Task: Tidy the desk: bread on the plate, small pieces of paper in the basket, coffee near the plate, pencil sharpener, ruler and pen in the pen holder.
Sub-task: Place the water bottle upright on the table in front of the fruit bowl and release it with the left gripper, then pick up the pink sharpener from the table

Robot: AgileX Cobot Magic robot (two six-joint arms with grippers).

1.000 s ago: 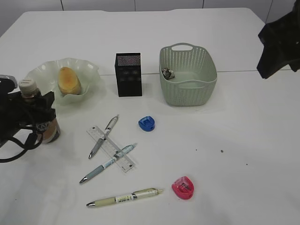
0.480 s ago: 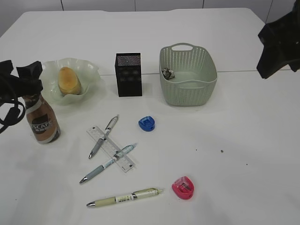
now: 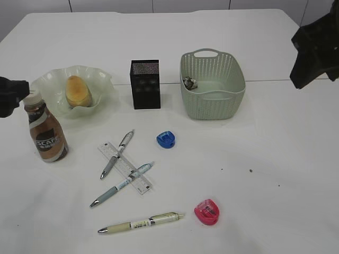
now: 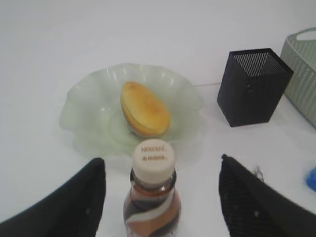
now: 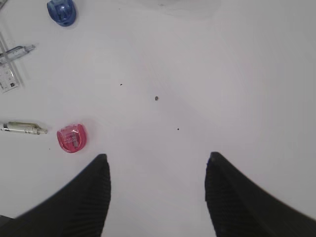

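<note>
Standing freed beside the ruffled pale green glass plate (image 3: 103, 84), the brown white-capped coffee bottle (image 3: 46, 134) is being left behind. The left gripper (image 4: 160, 195), jaws apart, is being drawn back; coffee is judged placed. The right gripper (image 5: 157, 192) is being held apart, empty.

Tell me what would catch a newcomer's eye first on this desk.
Probably the golden bread sitting in the ruffled green plate at the back left, with the brown Nescafe coffee bottle standing just in front of it. Next, the pink pencil sharpener near the front and the blue pencil sharpener mid-desk.
</note>
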